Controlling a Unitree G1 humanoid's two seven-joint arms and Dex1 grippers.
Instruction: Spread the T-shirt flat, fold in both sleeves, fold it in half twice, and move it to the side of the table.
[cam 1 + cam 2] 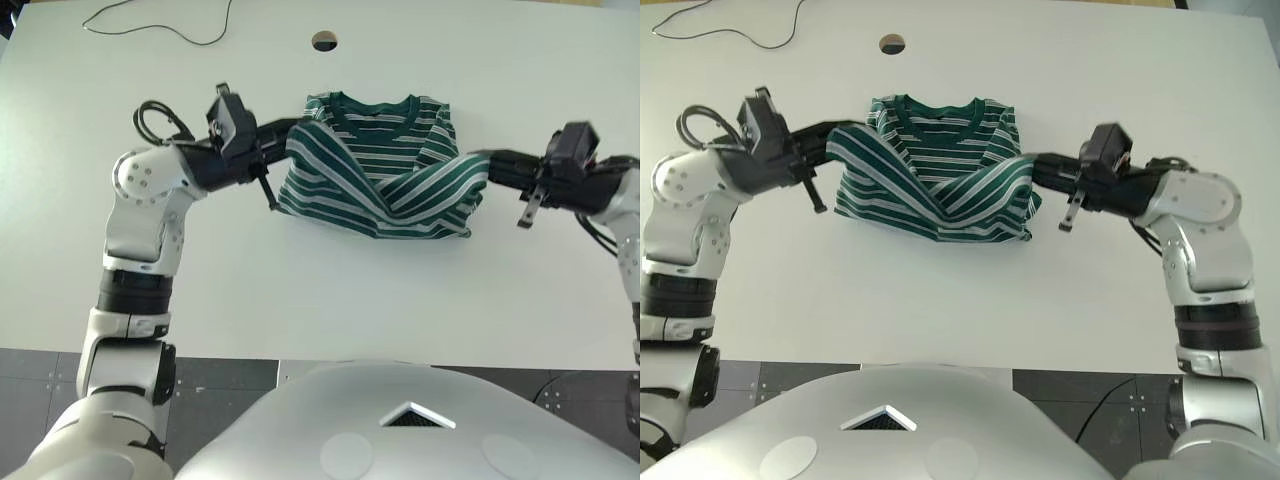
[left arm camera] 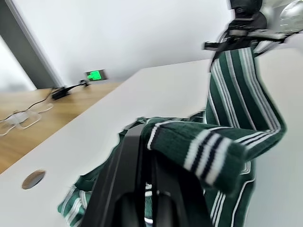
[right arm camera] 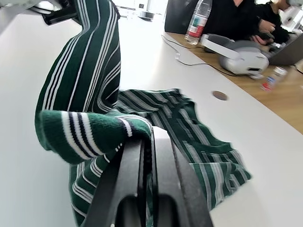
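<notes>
A green T-shirt with white stripes (image 1: 375, 165) lies on the white table (image 1: 300, 300), collar toward the far side, its bottom hem lifted off the surface. My left gripper (image 1: 296, 130) is shut on the hem's left corner (image 2: 189, 146). On the other side my right gripper (image 1: 1032, 170) is shut on the hem's right corner (image 3: 90, 130). The raised hem hangs in a sagging band between the two grippers, above the chest of the shirt. The sleeves are partly hidden under the cloth.
A round cable hole (image 1: 324, 41) sits in the table beyond the collar. A thin cable (image 1: 150, 25) runs along the far left. Bare table surface lies in front of the shirt and to both sides. Bottles and a headset (image 3: 236, 52) rest on a wooden desk farther off.
</notes>
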